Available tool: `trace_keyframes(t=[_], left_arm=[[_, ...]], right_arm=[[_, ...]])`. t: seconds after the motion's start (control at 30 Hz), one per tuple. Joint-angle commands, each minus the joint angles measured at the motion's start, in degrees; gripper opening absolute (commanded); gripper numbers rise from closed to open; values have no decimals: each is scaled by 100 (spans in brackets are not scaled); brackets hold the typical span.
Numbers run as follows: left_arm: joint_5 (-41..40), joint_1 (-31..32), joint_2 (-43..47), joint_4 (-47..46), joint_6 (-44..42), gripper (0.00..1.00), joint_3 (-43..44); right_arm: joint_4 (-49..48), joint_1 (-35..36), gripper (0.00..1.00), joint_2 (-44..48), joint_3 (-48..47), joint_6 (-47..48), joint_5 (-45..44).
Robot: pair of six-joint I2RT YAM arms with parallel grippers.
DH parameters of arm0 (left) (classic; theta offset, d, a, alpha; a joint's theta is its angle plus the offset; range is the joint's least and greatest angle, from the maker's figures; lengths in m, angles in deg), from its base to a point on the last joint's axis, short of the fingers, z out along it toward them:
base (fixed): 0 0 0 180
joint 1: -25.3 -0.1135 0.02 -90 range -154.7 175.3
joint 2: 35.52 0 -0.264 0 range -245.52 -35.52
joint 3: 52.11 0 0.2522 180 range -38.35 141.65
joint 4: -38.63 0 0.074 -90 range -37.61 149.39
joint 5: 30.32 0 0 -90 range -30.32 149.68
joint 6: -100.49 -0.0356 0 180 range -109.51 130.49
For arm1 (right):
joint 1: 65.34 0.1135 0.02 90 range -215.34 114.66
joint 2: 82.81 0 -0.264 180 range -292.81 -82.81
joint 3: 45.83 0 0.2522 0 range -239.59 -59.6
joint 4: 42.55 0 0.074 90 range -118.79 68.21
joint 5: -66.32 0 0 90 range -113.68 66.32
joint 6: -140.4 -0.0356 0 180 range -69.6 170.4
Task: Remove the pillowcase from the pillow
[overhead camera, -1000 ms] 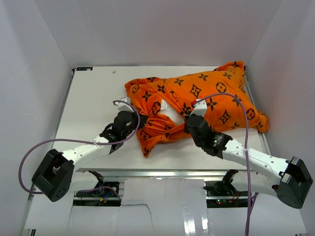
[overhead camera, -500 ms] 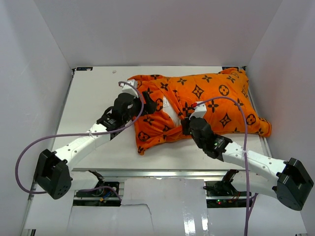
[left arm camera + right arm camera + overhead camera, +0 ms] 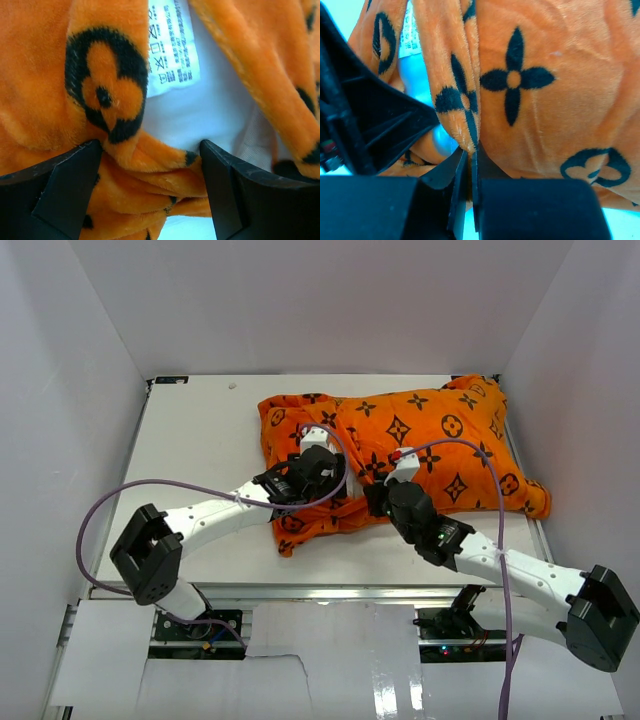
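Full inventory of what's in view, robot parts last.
Orange plush pillowcase with black motifs: 1, orange, centre to right of table, bunched at its opening.
Plain white pillow: 1, white, showing through the opening.
White care label: 1, white, at the opening edge.
White table: 1, white, beneath everything.
Purple cables: 2, purple, one along each arm.
Left gripper: 1, black, open astride a pillowcase fold.
Right gripper: 1, black, pinching a pillowcase fold.

One pillowcase [image 3: 440, 440], one pillow [image 3: 220, 115], one care label [image 3: 172, 45], one table [image 3: 200, 430]. Two arms: left arm [image 3: 210, 515] at seven o'clock, right arm [image 3: 490, 555] at five. Two purple cables [image 3: 140, 484].
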Motion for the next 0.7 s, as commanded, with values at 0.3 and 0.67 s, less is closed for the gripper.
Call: trace_keyframes(t=[0.3, 0.67], left_arm=[[-1312, -16, 682, 700, 217, 0, -249], [-1209, -60, 3102, 438, 595, 0, -1831]], right_arm=[[-258, -75, 8, 146, 65, 78, -430], [-197, -699, 8, -56, 38, -54, -52]])
